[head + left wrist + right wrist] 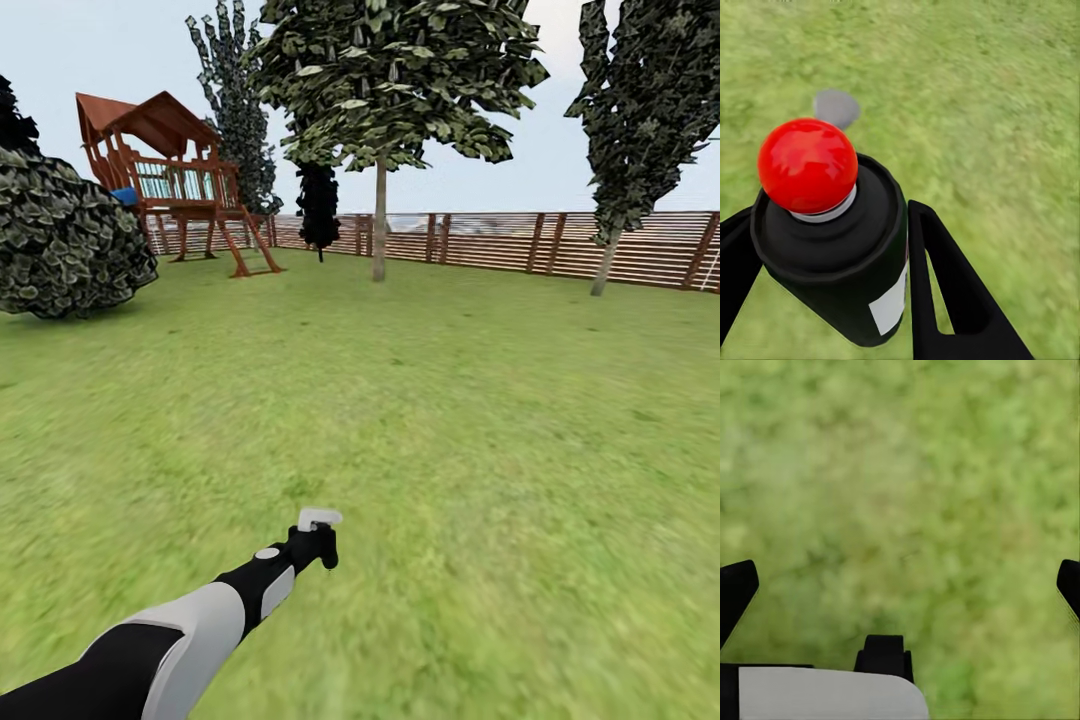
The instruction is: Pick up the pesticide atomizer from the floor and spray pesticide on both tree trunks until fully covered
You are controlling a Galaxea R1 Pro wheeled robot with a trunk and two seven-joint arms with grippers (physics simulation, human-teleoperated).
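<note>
Lawn (1005, 112) behind end effector-gripped atomizer (832, 247)

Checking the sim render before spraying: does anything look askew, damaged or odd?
Nothing stands out. The left gripper holds the pesticide atomizer squarely between its fingers over the lawn; the tree and fence stand upright.

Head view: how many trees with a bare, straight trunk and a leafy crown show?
2. One broad-crowned tree with a straight grey-brown trunk stands centre, before the brown slatted fence. A second, leaning-trunked tree stands far right by that fence. Others may lie outside the frame.
</note>
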